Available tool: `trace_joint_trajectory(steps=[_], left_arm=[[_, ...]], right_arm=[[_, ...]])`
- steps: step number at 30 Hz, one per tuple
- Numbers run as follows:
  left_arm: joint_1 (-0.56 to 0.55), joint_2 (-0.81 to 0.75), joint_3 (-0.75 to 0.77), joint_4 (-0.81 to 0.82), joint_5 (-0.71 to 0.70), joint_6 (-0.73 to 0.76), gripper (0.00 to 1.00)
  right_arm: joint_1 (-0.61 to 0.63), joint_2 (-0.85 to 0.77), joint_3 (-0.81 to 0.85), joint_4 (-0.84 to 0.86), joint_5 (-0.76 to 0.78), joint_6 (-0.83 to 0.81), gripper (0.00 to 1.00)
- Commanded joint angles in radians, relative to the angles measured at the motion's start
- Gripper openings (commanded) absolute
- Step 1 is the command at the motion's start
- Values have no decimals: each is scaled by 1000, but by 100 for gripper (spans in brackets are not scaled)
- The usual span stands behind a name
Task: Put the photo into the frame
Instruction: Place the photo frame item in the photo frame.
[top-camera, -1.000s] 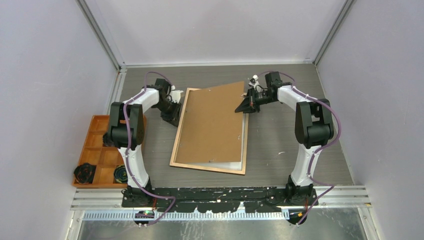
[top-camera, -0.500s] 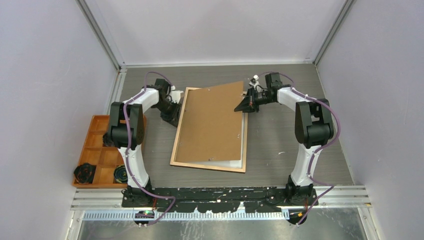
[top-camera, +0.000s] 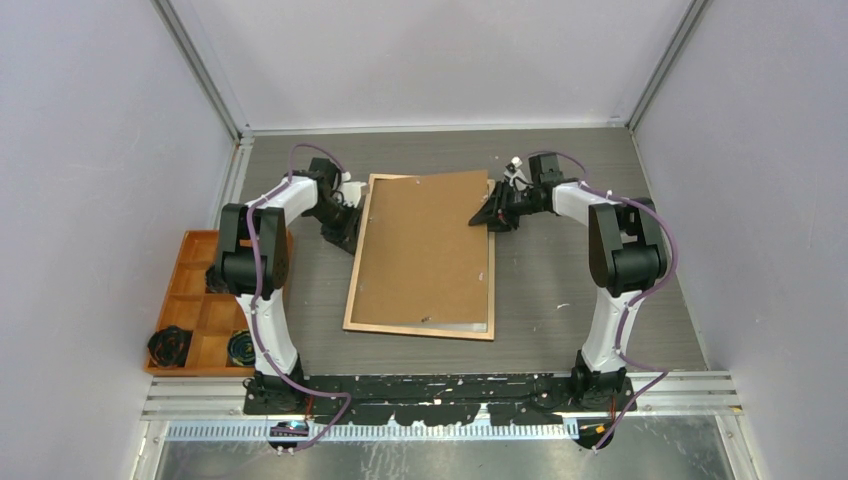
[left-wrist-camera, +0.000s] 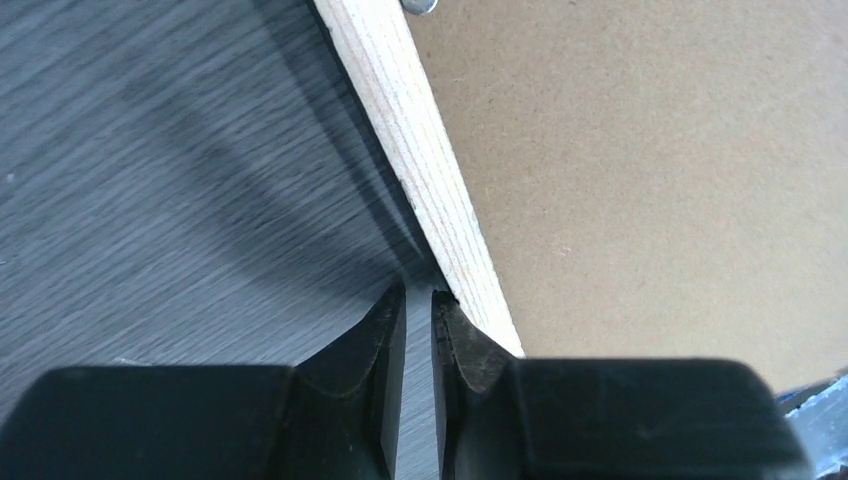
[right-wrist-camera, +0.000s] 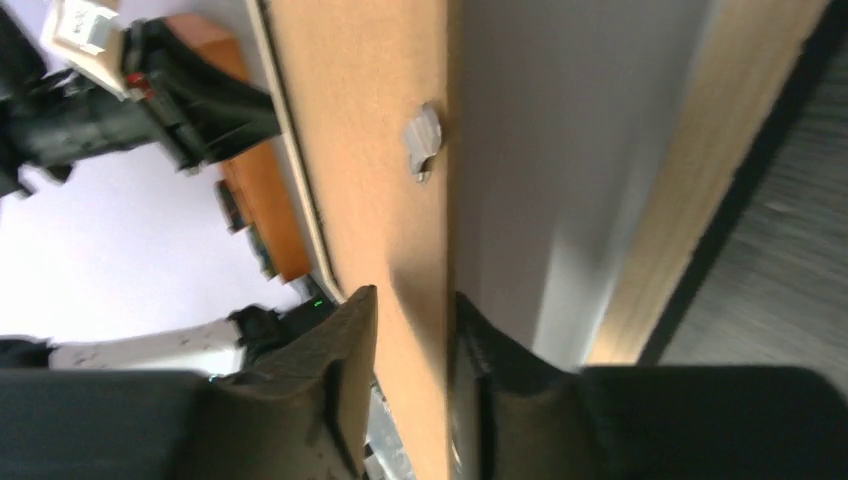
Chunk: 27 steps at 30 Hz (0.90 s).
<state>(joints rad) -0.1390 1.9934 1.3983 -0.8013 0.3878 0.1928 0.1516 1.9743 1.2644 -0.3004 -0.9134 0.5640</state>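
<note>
Right hand (right-wrist-camera: 412, 300) straddles backing board (right-wrist-camera: 365, 150) edge, grip unclear; wrist view shows left hand (left-wrist-camera: 420, 298) clenched beside frame (left-wrist-camera: 420, 170).

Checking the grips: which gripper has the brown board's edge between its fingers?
The right gripper: its fingers straddle the brown backing board. The left gripper sits beside the wooden rail of the frame, nothing between its fingers.

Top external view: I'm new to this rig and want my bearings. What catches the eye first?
A big brown backing board lies inside the light wooden frame at the middle of the table. The left pincer sits by the frame's left rail, the right pincer at the board's far right edge. An orange tray lies at the left.
</note>
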Motion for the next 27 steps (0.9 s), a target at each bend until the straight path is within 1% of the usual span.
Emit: trace_joint_trajectory(steps=[1,2,4,6,9,14,20,25,27], left_arm=[[-19,14,-14,-37,75,11,17],[-19,12,-14,-36,72,11,17],[-19,7,-16,-34,67,10,17],[-19,5,-16,-32,62,7,16],[-17,3,-17,-27,54,5,16],[-12,1,-16,-26,45,5,15],[-4,-4,-12,-30,41,7,15],[1,-13,-9,-39,40,10,14],[2,-16,-7,-43,47,10,14]], right_arm=[[36,-37,49,-21,230,-6,49],[41,-45,49,-30,249,-7,57],[50,-75,44,-42,290,-10,75],[65,-94,62,-93,349,-35,89],[87,-112,116,-197,443,-89,99],[145,-108,245,-413,639,-183,100],[197,-51,373,-606,814,-239,100],[210,-118,372,-581,872,-216,100],[216,-168,347,-532,907,-194,100]])
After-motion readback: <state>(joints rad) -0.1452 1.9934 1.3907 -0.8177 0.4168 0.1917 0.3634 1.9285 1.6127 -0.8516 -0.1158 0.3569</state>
